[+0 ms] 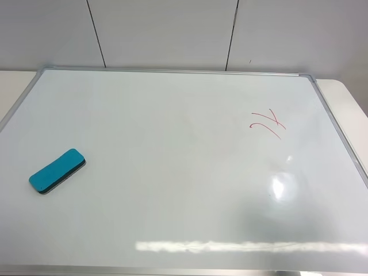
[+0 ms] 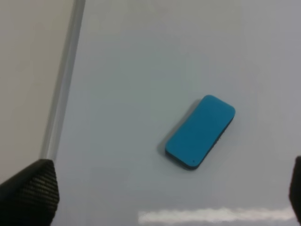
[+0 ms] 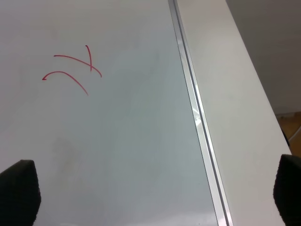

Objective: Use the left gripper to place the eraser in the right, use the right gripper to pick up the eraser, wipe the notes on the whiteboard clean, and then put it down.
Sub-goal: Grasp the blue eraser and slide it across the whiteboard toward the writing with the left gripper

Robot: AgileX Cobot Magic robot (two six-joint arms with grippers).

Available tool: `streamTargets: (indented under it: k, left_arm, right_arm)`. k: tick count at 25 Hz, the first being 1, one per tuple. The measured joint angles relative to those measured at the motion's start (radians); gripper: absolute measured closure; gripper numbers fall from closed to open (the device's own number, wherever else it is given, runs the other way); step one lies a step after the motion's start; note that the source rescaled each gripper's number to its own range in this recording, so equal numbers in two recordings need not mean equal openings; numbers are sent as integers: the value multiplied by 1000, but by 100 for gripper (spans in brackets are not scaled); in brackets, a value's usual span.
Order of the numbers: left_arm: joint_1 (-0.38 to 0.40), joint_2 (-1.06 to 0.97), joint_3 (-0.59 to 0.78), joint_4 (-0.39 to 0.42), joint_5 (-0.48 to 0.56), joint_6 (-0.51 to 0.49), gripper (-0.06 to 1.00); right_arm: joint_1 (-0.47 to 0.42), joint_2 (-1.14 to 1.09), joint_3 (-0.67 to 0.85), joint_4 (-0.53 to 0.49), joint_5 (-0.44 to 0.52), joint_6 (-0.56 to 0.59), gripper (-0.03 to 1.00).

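The teal-blue eraser lies flat on the left part of the whiteboard, set at a slant. In the left wrist view the eraser is some way beyond my left gripper, whose fingertips stand far apart with nothing between them. The red notes are a small scribble on the board's right side. My right gripper hangs open above the board near its right frame, with the notes ahead of it. Neither arm shows in the high view.
The board's silver frame runs close to the right side, with the cream tabletop beyond it. A grey panelled wall stands behind. A glare patch lies on the board below the notes.
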Motion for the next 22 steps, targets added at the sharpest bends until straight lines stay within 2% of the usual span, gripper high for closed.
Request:
streamTargets:
  k: [10, 13, 15, 20, 22]
  left_arm:
    - [0, 3, 0, -2, 0, -1, -6]
    - [0, 86, -34, -9, 4, -3, -4]
    - [0, 205, -79, -10, 7, -3, 2]
    - [0, 535, -200, -10, 39, 47, 29]
    - [0, 604, -222, -10, 41, 65, 33]
  right_arm:
    - [0, 0, 0, 0, 0, 0, -3]
    - [0, 0, 0, 0, 0, 0, -3]
    - [0, 0, 0, 0, 0, 0, -3]
    - [0, 0, 0, 0, 0, 0, -3]
    - [0, 0, 0, 0, 0, 0, -3]
